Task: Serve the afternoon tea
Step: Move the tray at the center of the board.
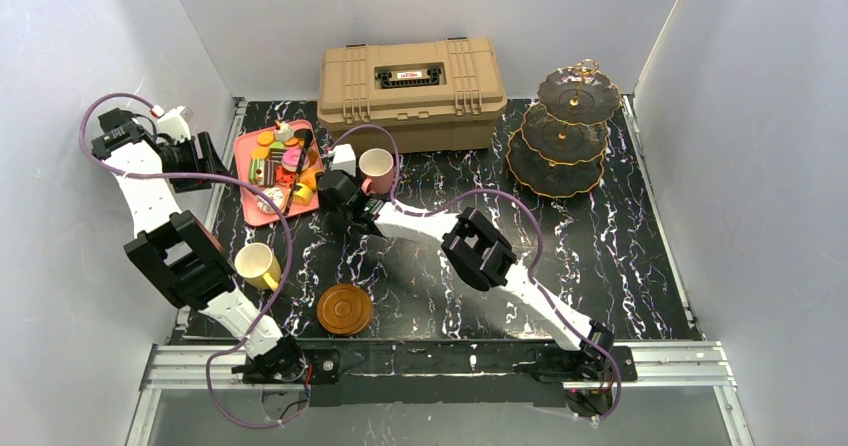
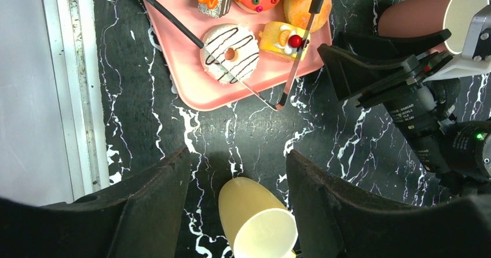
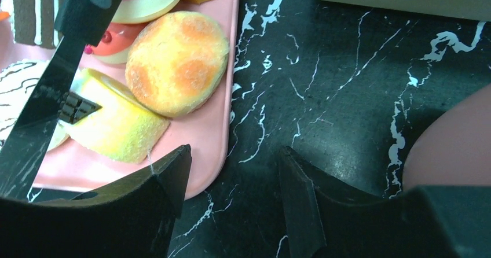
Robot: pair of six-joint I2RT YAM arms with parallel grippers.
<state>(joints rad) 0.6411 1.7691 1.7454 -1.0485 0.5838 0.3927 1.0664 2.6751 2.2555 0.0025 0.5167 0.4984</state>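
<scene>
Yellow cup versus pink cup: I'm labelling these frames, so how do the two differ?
The yellow cup stands near the front, just left of the saucer. The pink cup stands farther back, right in front of the toolbox. Inside, the yellow cup is cream and the pink cup is white. Both are upright, look empty and sit directly on the table.
</scene>
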